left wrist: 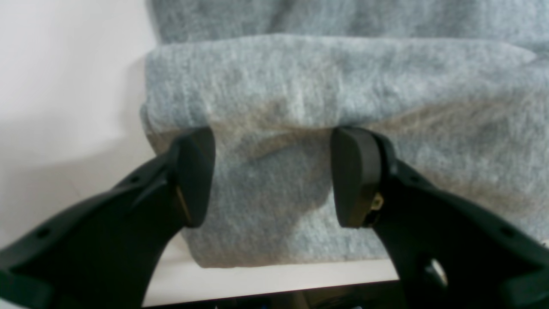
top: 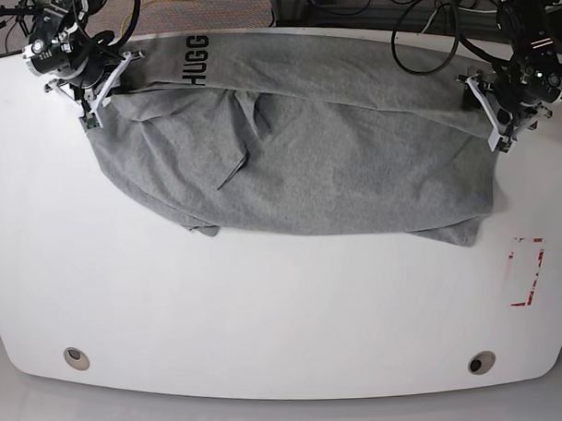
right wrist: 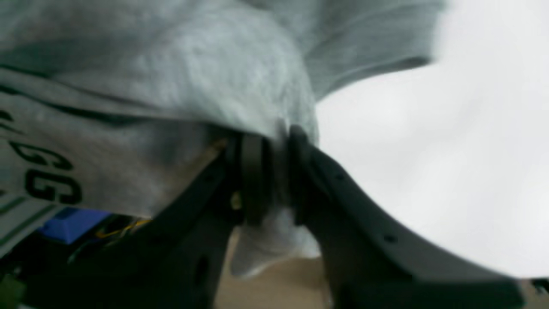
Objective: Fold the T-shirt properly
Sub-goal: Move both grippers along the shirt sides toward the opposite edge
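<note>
White laminate forms the table [top: 266,303], and the T-shirt [top: 298,164] is spread across its far half, doubled over lengthwise with black lettering [top: 199,73] showing along the far edge. Near the table's far corners the two arms are stationed. The right gripper [right wrist: 274,171] is seen pinched tight on a bunched edge of cloth, which pokes out below the jaws. The left gripper [left wrist: 272,176] is held wide apart astride a thick fold, with nothing clamped between its pads. A lopsided lift is judged the main risk: if one corner is raised while the other side is not gripped, the cloth would likely be dragged askew and the fold spoiled. A slip from the right pinch is also possible, since only a small wad appears caught. The fabric is seen as soft heather grey, rumpled, with diagonal creases near the middle and a sleeve tip [top: 204,230] poking out at the near edge.
</note>
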Controlling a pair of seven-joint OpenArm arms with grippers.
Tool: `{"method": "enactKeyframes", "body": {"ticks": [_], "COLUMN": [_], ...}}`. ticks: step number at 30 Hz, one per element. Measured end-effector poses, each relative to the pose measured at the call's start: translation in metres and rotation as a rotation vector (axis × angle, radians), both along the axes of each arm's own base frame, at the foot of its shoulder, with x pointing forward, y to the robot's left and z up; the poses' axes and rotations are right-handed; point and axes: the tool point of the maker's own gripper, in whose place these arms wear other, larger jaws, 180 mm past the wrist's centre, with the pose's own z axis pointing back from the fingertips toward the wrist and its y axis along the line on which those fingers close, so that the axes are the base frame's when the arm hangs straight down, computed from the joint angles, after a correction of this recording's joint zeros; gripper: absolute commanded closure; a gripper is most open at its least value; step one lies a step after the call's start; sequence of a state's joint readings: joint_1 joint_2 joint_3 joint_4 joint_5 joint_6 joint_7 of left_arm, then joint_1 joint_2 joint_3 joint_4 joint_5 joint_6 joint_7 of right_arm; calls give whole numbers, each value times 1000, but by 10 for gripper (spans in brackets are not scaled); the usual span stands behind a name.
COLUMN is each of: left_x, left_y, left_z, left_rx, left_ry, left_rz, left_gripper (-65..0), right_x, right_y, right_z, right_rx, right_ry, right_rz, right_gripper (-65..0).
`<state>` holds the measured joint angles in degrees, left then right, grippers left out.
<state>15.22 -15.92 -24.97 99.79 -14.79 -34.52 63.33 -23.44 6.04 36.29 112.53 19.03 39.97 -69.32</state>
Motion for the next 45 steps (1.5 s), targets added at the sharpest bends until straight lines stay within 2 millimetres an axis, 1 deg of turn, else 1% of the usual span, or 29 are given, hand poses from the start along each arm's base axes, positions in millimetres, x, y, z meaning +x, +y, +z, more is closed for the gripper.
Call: {"method": "enactKeyframes", "body": {"ticks": [3, 4, 7, 14, 17, 20, 25, 28, 32, 34, 35, 38, 41, 42, 44, 45], "left_x": [-1, -1, -1, -1, -1, -1, -1, -1, -1, -2, -2, -3, -1, -1, 0, 0], "left_y": [1, 1, 0, 1, 1, 0, -2, -8, -24, -28, -29, -29, -30, -31, -31, -30], "left_z": [0, -1, -1, -1, -1, -1, -2, -4, -10, -11, -11, -12, -11, -11, -11, -11], "left_rx": [5, 4, 3, 4, 4, 2, -3, -17, -65, -78, -80, -77, -78, -79, -79, -77], "left_ry": [3, 4, 5, 5, 5, 3, 4, 2, -1, 2, 3, 15, 11, 9, 9, 9], "left_rz": [1, 1, 0, 0, 1, 1, 0, 11, 13, 14, 12, 15, 17, 17, 17, 17], "left_gripper": [-396, -396, -396, -396, -396, -396, -396, -396, -396, -396, -396, -396, -396, -396, -396, -396], "right_x": [-11, -11, -9, -4, 1, 11, 33, 44, 53, 54, 53, 51, 47, 47, 45, 43], "right_y": [2, 1, -6, -11, -15, -22, -44, -60, -80, -89, -93, -97, -101, -101, -101, -100], "right_z": [-20, -23, -26, -32, -33, -34, -35, -34, -30, -28, -27, -26, -23, -21, -15, -14], "right_rx": [49, 63, 81, 104, 123, 146, 147, 128, 81, 53, 38, 22, -9, -24, -51, -61], "right_ry": [41, 42, 29, -10, -34, -59, -82, -78, -58, -40, -31, -15, 11, 17, 28, 37], "right_rz": [-23, -30, -36, -62, -63, -61, -79, -85, -84, -85, -87, -88, -82, -75, -59, -54], "right_gripper": [-120, -125, -122, -122, -125, -128, -130, -132, -138, -173, -201, -327, -480, -512, -601, -615]}}
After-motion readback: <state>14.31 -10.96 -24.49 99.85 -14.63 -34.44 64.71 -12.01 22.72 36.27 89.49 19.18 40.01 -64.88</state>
